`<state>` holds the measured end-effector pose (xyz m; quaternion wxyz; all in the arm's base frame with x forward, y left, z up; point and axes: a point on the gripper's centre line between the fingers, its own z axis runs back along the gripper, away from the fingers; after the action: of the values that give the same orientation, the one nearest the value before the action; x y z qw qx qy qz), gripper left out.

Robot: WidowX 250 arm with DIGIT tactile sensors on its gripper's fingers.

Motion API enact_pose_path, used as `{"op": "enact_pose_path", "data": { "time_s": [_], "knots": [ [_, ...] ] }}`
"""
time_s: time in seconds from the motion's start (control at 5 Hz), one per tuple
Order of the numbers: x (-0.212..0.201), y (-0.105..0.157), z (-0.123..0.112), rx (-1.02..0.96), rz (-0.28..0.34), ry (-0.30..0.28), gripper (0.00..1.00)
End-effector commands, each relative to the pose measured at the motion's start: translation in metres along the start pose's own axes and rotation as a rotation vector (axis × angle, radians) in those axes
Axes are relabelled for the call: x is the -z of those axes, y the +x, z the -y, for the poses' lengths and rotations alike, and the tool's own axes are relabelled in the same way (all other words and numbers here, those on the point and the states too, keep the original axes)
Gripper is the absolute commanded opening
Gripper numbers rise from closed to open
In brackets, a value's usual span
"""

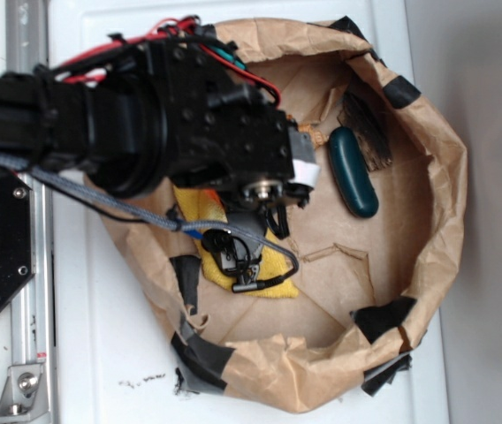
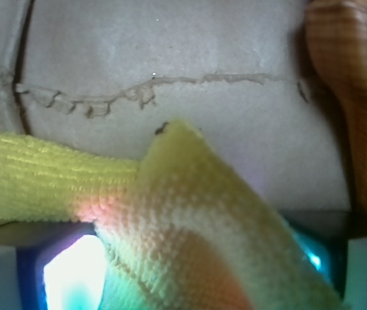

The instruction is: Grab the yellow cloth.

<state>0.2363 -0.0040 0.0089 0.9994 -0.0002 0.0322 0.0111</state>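
The yellow cloth lies on the floor of a crumpled brown paper nest, mostly under my arm. My gripper is down on it. In the wrist view the nubby yellow cloth rises in a peaked fold that fills the space between my fingers, and its left end stretches out flat over the paper. My gripper appears open around that fold. Glowing pads show on either side.
An orange-brown seashell sits close on the right of the wrist view. A dark green capsule lies inside the nest to the right. The paper wall is patched with black tape. The white table surrounds the nest.
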Motion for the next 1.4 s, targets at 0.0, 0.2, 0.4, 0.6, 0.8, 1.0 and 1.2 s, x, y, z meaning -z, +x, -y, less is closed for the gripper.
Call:
{"op": "enact_pose_path", "data": {
  "time_s": [0.0, 0.2, 0.4, 0.6, 0.8, 1.0, 1.2],
  "knots": [
    [-0.001, -0.018, 0.006, 0.001, 0.038, 0.068, 0.00],
    [-0.022, -0.016, 0.005, 0.010, 0.089, 0.058, 0.00],
    [-0.044, -0.011, 0.001, 0.009, 0.133, 0.052, 0.00],
    [-0.071, -0.006, -0.003, 0.001, 0.186, 0.049, 0.00],
    [-0.099, -0.001, -0.006, 0.000, 0.235, 0.033, 0.00],
    [-0.117, -0.001, -0.004, 0.027, 0.272, 0.027, 0.00],
    [-0.140, -0.009, -0.006, 0.064, 0.339, 0.090, 0.00]
  ]
}}
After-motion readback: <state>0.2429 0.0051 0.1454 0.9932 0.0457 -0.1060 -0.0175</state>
